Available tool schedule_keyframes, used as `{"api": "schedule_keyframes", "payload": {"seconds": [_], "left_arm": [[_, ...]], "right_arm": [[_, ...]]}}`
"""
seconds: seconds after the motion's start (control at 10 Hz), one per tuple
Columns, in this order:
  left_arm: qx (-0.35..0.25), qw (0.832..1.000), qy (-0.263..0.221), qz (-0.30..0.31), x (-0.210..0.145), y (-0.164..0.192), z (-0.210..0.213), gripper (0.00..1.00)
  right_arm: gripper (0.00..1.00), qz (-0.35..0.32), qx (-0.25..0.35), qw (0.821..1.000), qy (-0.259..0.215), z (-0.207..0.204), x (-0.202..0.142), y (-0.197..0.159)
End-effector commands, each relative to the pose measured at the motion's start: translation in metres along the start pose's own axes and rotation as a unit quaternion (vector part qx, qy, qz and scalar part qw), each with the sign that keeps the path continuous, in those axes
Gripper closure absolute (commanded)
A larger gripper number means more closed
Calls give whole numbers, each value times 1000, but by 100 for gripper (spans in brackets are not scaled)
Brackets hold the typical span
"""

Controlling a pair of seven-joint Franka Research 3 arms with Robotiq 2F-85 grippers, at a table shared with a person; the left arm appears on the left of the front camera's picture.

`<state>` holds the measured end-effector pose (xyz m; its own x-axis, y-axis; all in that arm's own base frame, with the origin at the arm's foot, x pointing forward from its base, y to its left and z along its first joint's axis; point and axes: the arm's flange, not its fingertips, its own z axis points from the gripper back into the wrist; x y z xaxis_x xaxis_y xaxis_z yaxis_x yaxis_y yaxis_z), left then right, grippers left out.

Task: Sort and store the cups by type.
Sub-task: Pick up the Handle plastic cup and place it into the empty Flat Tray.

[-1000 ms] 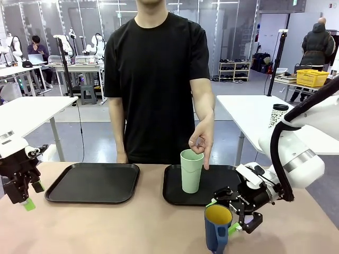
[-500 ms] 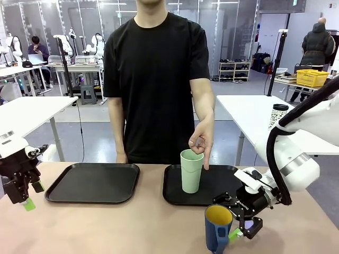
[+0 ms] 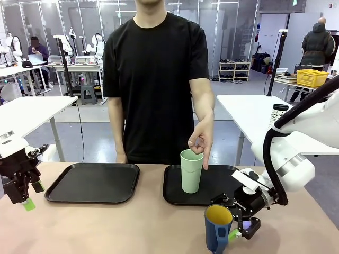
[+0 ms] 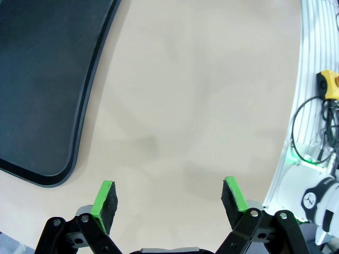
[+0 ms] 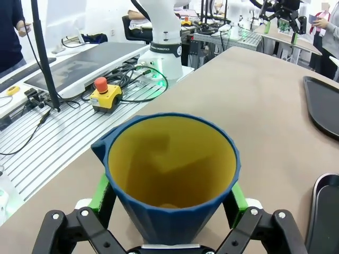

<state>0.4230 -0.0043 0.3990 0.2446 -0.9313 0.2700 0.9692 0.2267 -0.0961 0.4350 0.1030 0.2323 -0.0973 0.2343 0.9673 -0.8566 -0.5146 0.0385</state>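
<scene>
- Right claw (image 3: 239, 226) stands open around the dark blue mug (image 3: 217, 227), a green pad on either side; whether they touch it is unclear.
- The mug's yellow inside (image 5: 172, 161) looks empty.
- Left claw (image 4: 168, 197) hangs open over bare table (image 4: 201, 95).
- At 11 o'clock from the mug, the pale green tumbler (image 3: 190, 170) stands upright in the right-hand black tray (image 3: 222, 182).

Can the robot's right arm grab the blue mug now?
Probably yes. The right gripper is open with the blue mug already sitting between its green pads, and nothing stands in the way. It would only need to close.
</scene>
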Motion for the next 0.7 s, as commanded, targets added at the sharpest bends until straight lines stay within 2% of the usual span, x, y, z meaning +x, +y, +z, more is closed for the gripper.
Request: {"api": "schedule_keyframes", "payload": {"seconds": [0.0, 0.6], "left_arm": [[1, 1000, -3, -3, -1, 0, 0, 0], [1, 1000, -3, -3, -1, 0, 0, 0]], "right_arm": [[0, 21, 9, 1000, -16, -5, -9, 1], [0, 14, 16, 1000, -14, -18, -6, -1]]}}
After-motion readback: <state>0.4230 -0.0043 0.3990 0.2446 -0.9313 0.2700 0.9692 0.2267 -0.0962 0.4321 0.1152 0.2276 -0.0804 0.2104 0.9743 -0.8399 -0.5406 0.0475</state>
